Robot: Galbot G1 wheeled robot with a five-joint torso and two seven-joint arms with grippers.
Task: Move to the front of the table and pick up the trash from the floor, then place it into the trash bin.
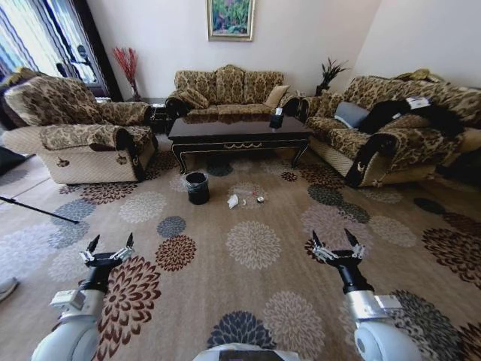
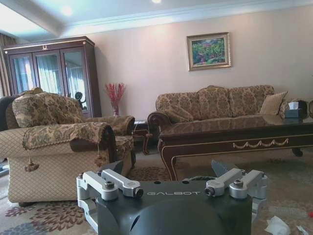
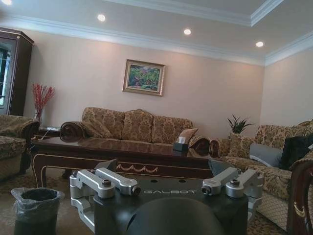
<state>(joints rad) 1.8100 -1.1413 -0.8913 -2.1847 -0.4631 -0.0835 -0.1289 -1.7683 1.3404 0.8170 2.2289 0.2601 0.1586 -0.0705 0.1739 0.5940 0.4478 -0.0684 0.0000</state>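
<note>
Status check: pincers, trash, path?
Left pincer and right pincer open, empty, held low. Trash on carpet beside trash bin, before table. Path unobstructed.

Open patterned carpet (image 1: 255, 248) lies free ahead — only the small round black bin (image 1: 197, 187) and glossy dark wooden coffee table (image 1: 239, 133) stand beyond the scattered white litter (image 1: 244, 199).

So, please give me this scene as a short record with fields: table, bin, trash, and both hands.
table: glossy dark wooden coffee table, far ahead, between the sofas
bin: small round black bin with liner bag, on the carpet before the table's left front leg
trash: crumpled white paper and small bits, on the carpet right of the bin
left hand: open, low, empty, far from the trash
right hand: open, low, empty, far from the trash
</note>
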